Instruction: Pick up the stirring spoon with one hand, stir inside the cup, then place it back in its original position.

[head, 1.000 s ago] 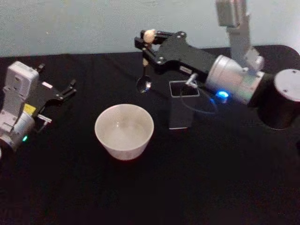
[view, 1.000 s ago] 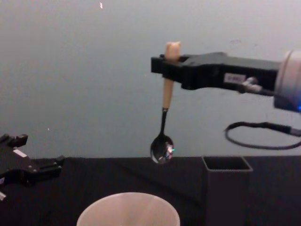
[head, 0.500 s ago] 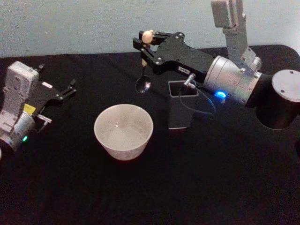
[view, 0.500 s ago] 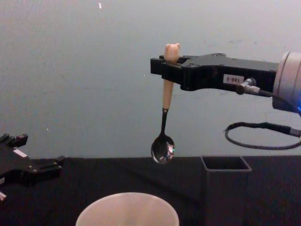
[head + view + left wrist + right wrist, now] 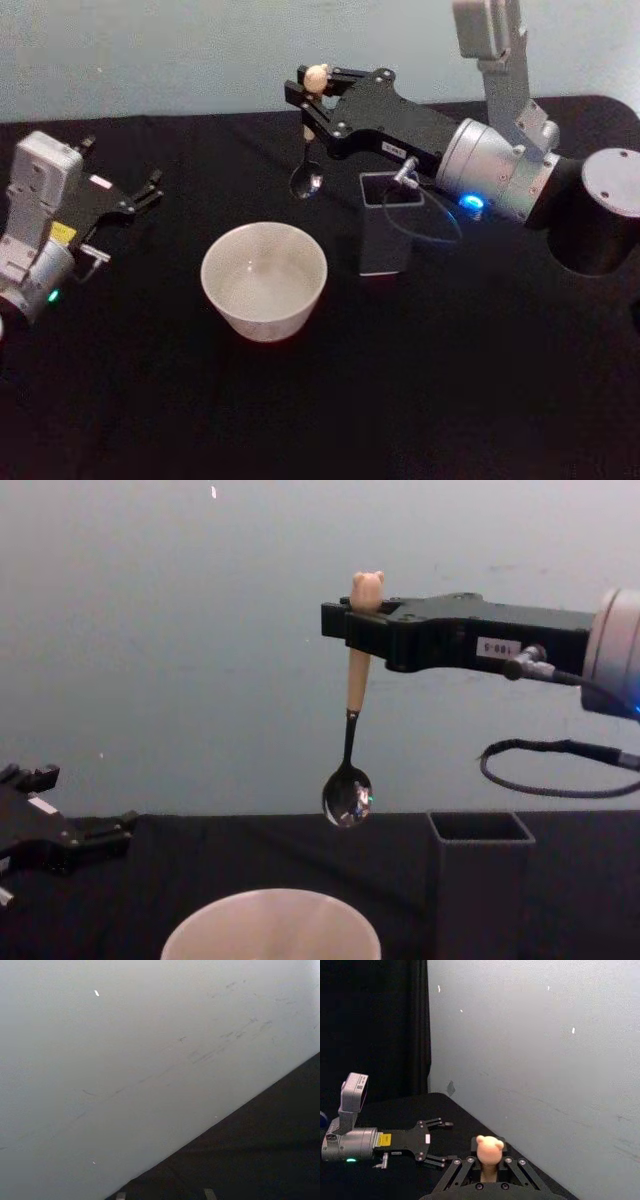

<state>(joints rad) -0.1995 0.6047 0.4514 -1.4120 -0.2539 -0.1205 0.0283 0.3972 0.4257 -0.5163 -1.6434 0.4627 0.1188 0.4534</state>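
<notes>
Above the black table (image 5: pixel 450 380), the right gripper (image 5: pixel 352 620) is closed on the spoon (image 5: pixel 347 742), pinching its peach handle just under the bear head. The spoon hangs upright, bowl down, in the air beyond the cup (image 5: pixel 262 318), left of the dark holder (image 5: pixel 385 245). Far left, the left gripper (image 5: pixel 150 188) sits spread apart, empty.
</notes>
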